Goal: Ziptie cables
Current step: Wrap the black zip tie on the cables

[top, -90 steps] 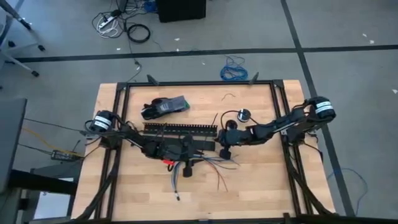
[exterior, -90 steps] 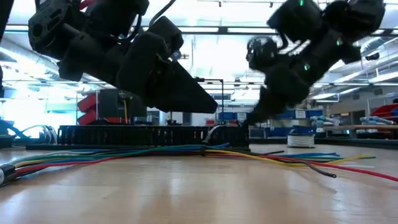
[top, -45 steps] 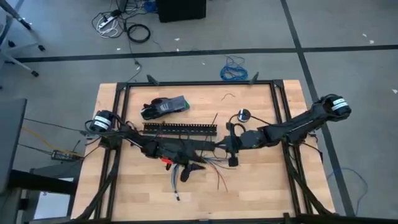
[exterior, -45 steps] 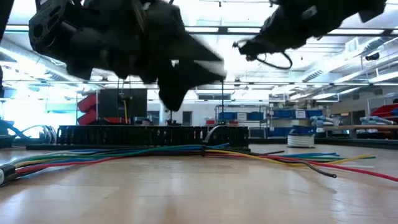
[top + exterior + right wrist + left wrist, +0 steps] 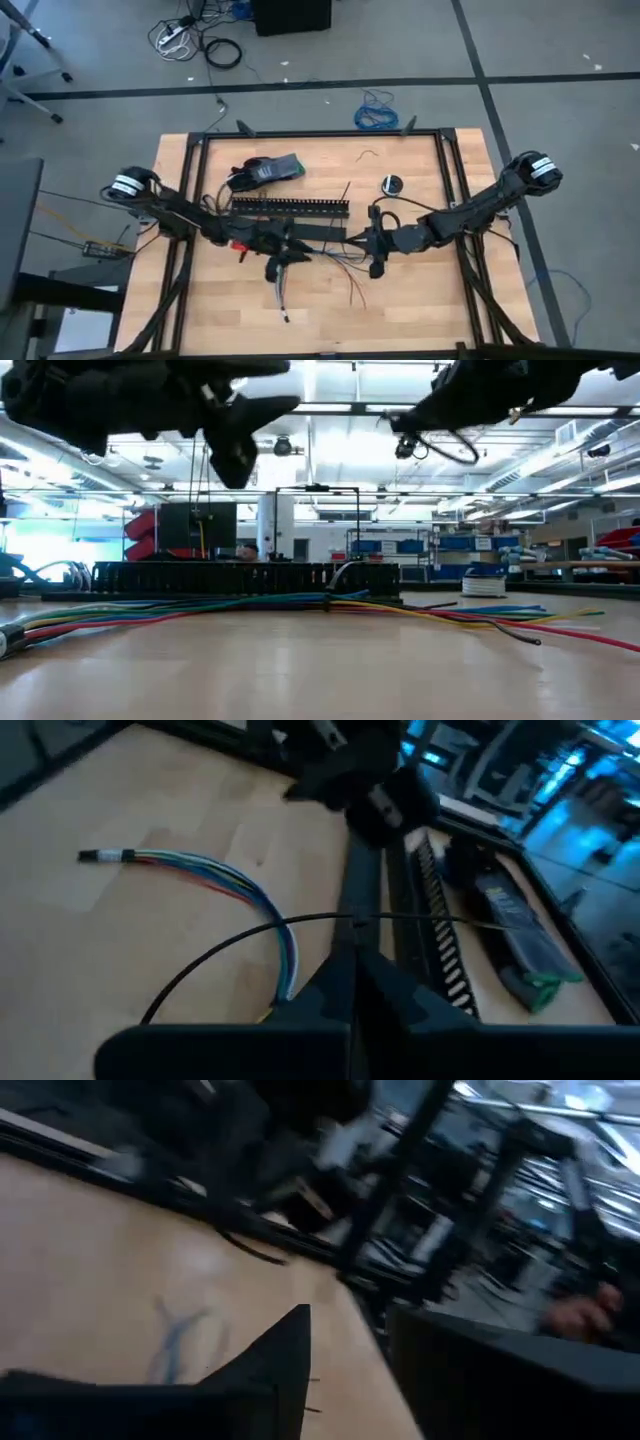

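Your left hand (image 5: 278, 262) hangs above the counter (image 5: 420, 310), near the middle, just over the place where the cables (image 5: 283, 290) start. In the low view it is well up in the air, not touching anything. Its fingers are too blurred for you to know if they are apart or together; I cannot tell.

Your right hand (image 5: 376, 247) is a little to the right of it, above the splayed ends of the cables. In the right wrist view the two fingers (image 5: 345, 990) are pressed together on a thin black ziptie (image 5: 230, 945), which bends out in a long curve on both sides of the fingertips. In the low view the same loop hangs under the right arm, high over the counter.

The cables lie flat on the counter in front of the long black slotted channel (image 5: 290, 206). The bundle runs from a taped end near the front of the counter toward the middle, and there the coloured wires spread out to the right. In the low view you see them as red, yellow, blue and green wires (image 5: 200, 607) lying along the wood, just in front of the channel.

Behind the channel lies a dark tool with a green part (image 5: 266, 172), and to the right a small round reel (image 5: 390, 184).
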Available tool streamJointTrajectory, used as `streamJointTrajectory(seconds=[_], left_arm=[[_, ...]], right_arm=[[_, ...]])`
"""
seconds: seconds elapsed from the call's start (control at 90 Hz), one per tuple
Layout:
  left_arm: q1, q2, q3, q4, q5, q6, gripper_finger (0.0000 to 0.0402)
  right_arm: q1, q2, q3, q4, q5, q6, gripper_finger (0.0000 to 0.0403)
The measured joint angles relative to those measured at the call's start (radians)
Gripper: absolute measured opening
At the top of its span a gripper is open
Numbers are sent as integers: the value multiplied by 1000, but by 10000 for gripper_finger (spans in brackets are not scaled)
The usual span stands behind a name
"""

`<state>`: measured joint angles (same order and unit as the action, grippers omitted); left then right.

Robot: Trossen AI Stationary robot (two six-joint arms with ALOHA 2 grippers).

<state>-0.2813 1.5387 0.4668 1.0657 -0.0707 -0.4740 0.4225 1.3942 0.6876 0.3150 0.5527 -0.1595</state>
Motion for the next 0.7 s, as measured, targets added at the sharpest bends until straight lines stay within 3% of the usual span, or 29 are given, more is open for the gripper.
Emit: streamJointTrajectory(seconds=[0.233,0.5,0.7], left_arm=[[-2,3,-16,-18,-27,23,127],[-2,3,-15,72,96,40,127],[-2,4,-15,114,112,34,127]], right_arm=[[-30,105,0,123,-82,-24,0],[-130,211,1,451,-401,-85,0],[-166,244,1,524,-472,-86,0]])
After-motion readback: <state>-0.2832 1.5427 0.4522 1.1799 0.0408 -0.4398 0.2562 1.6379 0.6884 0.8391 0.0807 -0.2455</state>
